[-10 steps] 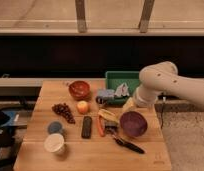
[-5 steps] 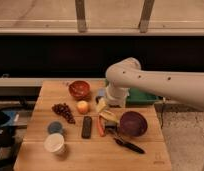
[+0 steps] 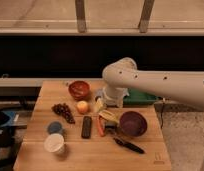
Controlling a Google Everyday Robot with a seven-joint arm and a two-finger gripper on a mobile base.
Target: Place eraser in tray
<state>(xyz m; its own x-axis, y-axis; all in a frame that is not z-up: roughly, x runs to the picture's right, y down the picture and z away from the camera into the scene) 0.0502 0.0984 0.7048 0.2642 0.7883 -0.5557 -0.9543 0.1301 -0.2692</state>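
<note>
Wooden table [image 3: 40, 150] (dark wall [image 3: 45, 60] behind) — gripper [image 3: 101, 101] above its middle.

The gripper [image 3: 106, 101] hung high over the middle of the table [image 3: 37, 150], under the white arm [image 3: 160, 85]. The eraser [image 3: 86, 126] lay flat nearer the camera and slightly left of it, apart. The tray [image 3: 143, 98] sat just right of it, partly hidden by the arm.
</note>
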